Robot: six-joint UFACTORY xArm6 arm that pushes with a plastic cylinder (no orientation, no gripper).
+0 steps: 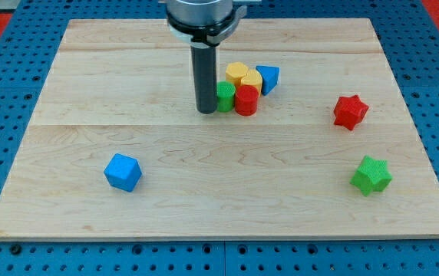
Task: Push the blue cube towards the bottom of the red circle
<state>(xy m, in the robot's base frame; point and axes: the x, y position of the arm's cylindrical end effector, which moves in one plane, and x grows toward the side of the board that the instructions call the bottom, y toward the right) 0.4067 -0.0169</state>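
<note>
The blue cube (123, 172) lies at the lower left of the wooden board (89, 77). The red circle, a short red cylinder (246, 100), stands in a cluster near the top middle. My tip (206, 111) rests on the board just left of that cluster, touching or almost touching a green block (226, 97). The tip is far up and to the right of the blue cube.
The cluster also holds two yellow blocks (238, 73) (251, 83) and a blue triangular block (269, 78). A red star (351, 112) sits at the right, and a green star (371, 175) lies at the lower right. Blue pegboard surrounds the board.
</note>
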